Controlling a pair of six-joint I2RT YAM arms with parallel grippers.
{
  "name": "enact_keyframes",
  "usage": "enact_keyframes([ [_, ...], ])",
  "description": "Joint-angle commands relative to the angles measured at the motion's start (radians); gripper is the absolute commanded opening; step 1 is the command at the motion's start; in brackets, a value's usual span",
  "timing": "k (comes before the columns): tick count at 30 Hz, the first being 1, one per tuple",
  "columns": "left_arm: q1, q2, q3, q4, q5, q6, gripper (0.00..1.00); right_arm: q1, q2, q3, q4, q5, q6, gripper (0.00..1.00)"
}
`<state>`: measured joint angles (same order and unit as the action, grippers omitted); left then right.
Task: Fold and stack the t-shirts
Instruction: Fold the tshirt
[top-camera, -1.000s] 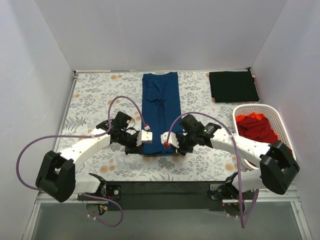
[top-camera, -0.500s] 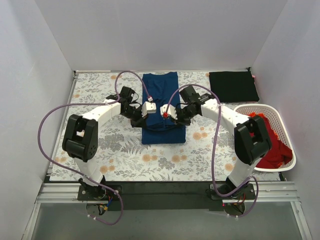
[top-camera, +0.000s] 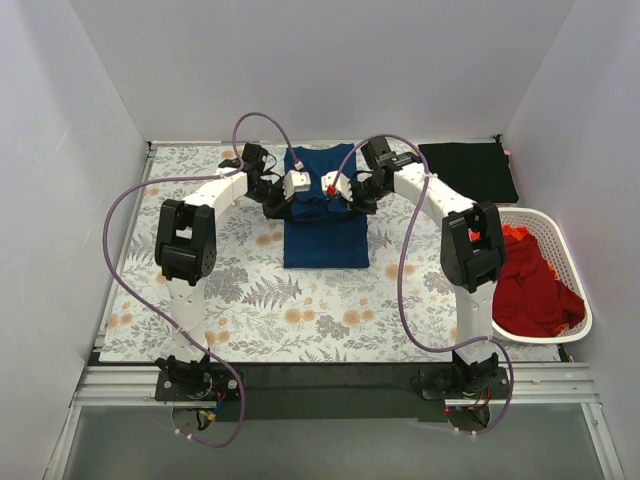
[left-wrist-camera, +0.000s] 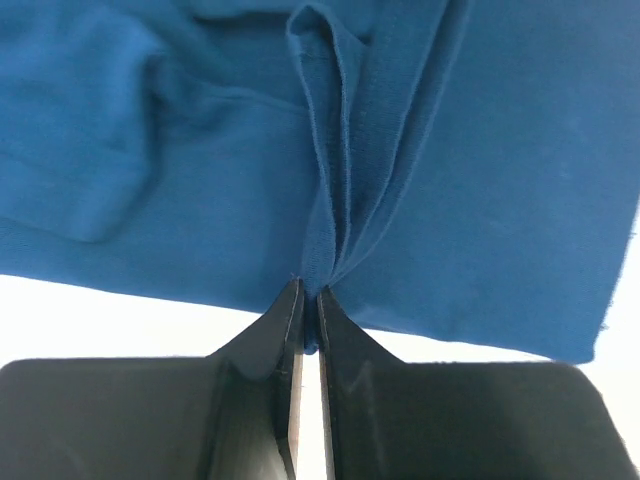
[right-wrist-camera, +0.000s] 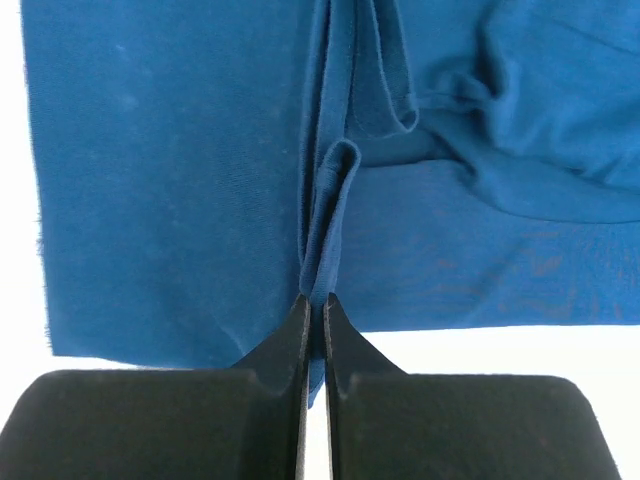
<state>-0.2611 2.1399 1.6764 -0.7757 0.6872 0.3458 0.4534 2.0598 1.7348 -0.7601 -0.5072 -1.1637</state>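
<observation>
The blue shirt (top-camera: 325, 235) lies in the middle of the far half of the cover (top-camera: 250, 290), a narrow strip doubled over on itself. Both arms reach out over it. The left gripper (top-camera: 296, 186) and right gripper (top-camera: 332, 187) sit close together above the shirt's middle, each clenched on a pinch of blue cloth. The wrist views show this plainly, with a bunched fold of hem rising from between each pair of closed jaws and the rest of the shirt spread beyond. Gripping one edge at two points side by side seems meant to keep that edge straight, so the upper layer lands square on the layer beneath instead of sagging at one corner. The step in hand looks like the lengthwise halving, with the carried edge about midway along the shirt and not yet let go. A black shirt (top-camera: 467, 172) lies folded flat at the far right corner, likely the start of the stack, so the blue one would go there next. Red shirts (top-camera: 525, 290) wait crumpled in the basket (top-camera: 525, 213) on the right, within the right arm's reach.
</observation>
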Motion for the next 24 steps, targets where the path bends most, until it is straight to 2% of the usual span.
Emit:
enact_keyframes([
  [1, 0.020, 0.040, 0.107, -0.048, -0.011, 0.033, 0.00, -0.019, 0.046, 0.109, -0.047, -0.019, -0.093, 0.01],
  [9, 0.028, 0.113, 0.206, -0.053, -0.020, 0.027, 0.00, -0.042, 0.149, 0.224, -0.047, -0.024, -0.109, 0.01],
  [22, 0.037, 0.147, 0.244, -0.030, -0.066, 0.019, 0.00, -0.056, 0.212, 0.290, -0.041, -0.030, -0.139, 0.01],
  [23, 0.037, 0.150, 0.244, -0.028, -0.074, 0.016, 0.07, -0.056, 0.220, 0.299, -0.039, -0.027, -0.137, 0.09],
  [24, 0.037, 0.149, 0.247, -0.020, -0.081, 0.009, 0.21, -0.056, 0.224, 0.316, -0.038, -0.021, -0.123, 0.24],
])
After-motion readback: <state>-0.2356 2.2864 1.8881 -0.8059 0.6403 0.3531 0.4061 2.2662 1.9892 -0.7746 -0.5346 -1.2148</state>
